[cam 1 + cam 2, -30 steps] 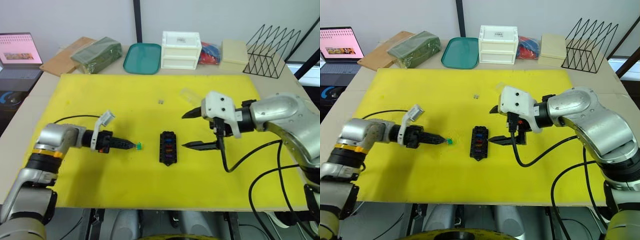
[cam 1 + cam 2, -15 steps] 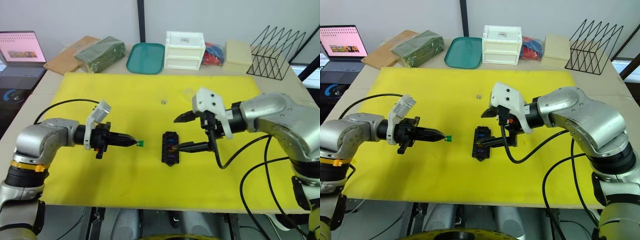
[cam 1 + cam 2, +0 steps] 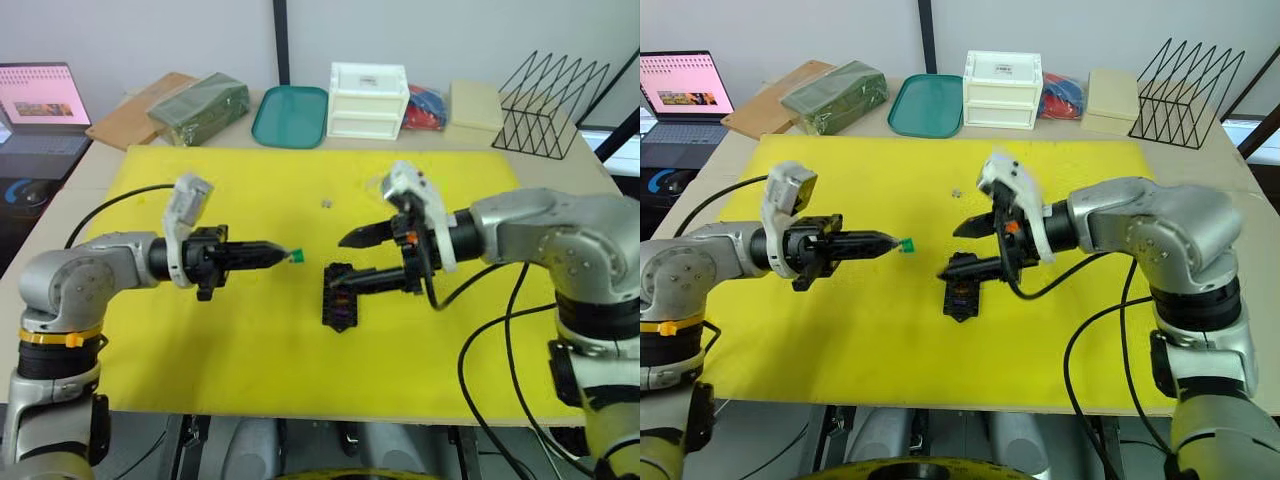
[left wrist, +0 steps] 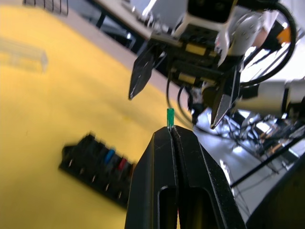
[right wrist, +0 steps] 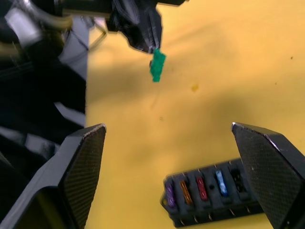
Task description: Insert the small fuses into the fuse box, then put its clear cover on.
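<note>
The black fuse box [image 3: 339, 300] lies in the middle of the yellow mat [image 3: 240, 340], with purple, orange, red and blue small fuses [image 5: 201, 188] in its slots. My left gripper [image 3: 284, 254] hovers to its left, shut on a green fuse [image 3: 296, 257] that sticks out of the tips [image 4: 170, 118]. My right gripper [image 3: 340, 262] is open just right of the box, its lower finger [image 3: 375, 280] reaching over the box's far end. A small grey fuse [image 3: 326, 203] lies loose farther back. The clear cover [image 4: 21, 47] rests on the mat behind my right gripper.
Along the table's back edge stand a teal tray [image 3: 290, 117], a white drawer box [image 3: 368, 100], a beige box [image 3: 477, 105] and a black wire rack [image 3: 550, 105]. A green packet [image 3: 198, 100] and a laptop [image 3: 40, 100] sit at the back left.
My left gripper has lifted and carried the green fuse to the right, toward the fuse box. My right gripper has swung left until its fingers reach the box.
</note>
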Robot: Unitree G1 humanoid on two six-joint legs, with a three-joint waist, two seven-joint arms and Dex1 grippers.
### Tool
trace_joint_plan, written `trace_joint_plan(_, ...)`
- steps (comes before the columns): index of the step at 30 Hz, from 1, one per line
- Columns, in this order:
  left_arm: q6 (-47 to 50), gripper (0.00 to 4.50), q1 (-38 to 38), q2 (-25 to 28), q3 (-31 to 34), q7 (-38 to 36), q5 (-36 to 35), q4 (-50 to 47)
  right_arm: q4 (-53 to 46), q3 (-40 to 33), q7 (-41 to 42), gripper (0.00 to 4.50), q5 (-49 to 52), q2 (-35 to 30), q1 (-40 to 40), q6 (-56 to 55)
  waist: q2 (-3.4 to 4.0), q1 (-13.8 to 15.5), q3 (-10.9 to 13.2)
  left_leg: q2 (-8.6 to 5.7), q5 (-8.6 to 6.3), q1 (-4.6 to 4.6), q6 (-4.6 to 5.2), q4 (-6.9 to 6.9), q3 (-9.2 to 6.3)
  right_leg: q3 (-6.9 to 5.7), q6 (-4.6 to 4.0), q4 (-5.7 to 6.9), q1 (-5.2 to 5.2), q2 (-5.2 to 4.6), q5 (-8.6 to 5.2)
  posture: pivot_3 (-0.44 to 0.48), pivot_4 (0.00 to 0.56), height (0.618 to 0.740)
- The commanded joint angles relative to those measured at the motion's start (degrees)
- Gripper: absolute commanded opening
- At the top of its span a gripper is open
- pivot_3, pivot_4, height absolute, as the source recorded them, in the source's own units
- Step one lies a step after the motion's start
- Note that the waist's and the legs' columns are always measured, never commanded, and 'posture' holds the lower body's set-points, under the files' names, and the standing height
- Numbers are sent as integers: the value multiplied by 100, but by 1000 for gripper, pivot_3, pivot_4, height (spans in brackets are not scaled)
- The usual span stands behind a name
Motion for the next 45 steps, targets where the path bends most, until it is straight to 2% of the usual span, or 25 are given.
trace_joint_plan(1,91,21,-144,-243,422,623,-657,-260,314,-932,-590,4500,416,519,-299,660,0,-7,0,1,0,1,0,0,0,1,0,0,1,1,0,0,150,740)
trace_joint_plan(4,40,21,-182,-451,525,1042,-932,-318,583,-1279,-1117,4500,879,813,-361,745,0,-8,0,1,0,1,0,-1,-1,5,0,0,1,0,1,0,150,740)
trace_joint_plan(15,-419,21,-291,-934,548,2071,-1471,-339,1035,-1691,-3174,4500,2960,1263,-277,643,1,-20,0,-1,0,0,0,-1,1,6,0,1,1,0,1,0,150,740)
trace_joint_plan(18,-486,0,-301,-964,522,2188,-1572,-328,1100,-1529,-3757,3912,3598,1173,-185,348,1,-21,0,-2,0,0,0,-1,2,6,0,0,1,0,1,0,150,740)
trace_joint_plan(21,-541,0,-291,-961,484,2272,-1655,-336,1118,-1251,-4322,2892,4308,949,-63,-75,1,-23,0,-2,0,-1,0,-2,2,7,1,-1,1,0,1,0,150,740)
trace_joint_plan(25,-582,0,-243,-957,428,2316,-1708,-355,1164,-865,-4898,2892,5074,599,27,-677,1,-28,0,-3,0,-2,0,-2,3,7,1,-2,1,2,1,0,150,740)
trace_joint_plan(32,-592,0,-181,-925,389,2380,-1810,-402,1063,-331,-5301,2892,5925,-4,119,-1470,0,-25,0,-3,0,-4,0,-2,4,8,1,-10,1,6,1,0,150,740)
trace_joint_plan(38,-629,0,-156,-908,369,2409,-1839,-416,961,-84,-5207,2892,6050,-255,145,-1778,0,-23,0,-2,0,-5,0,-4,4,9,1,-16,1,7,1,0,150,740)
trace_joint_plan(41,-643,0,-137,-898,355,2407,-1835,-425,943,-6,-5173,2103,6050,-314,146,-1863,0,-20,0,-2,0,-6,0,-4,4,9,2,-17,1,7,1,0,150,740)
trace_joint_plan(45,-663,0,-130,-891,344,2415,-1844,-419,925,83,-5137,2103,6050,-395,140,-1954,0,-17,0,-1,0,-7,0,-5,4,9,2,-19,1,7,1,0,150,740)
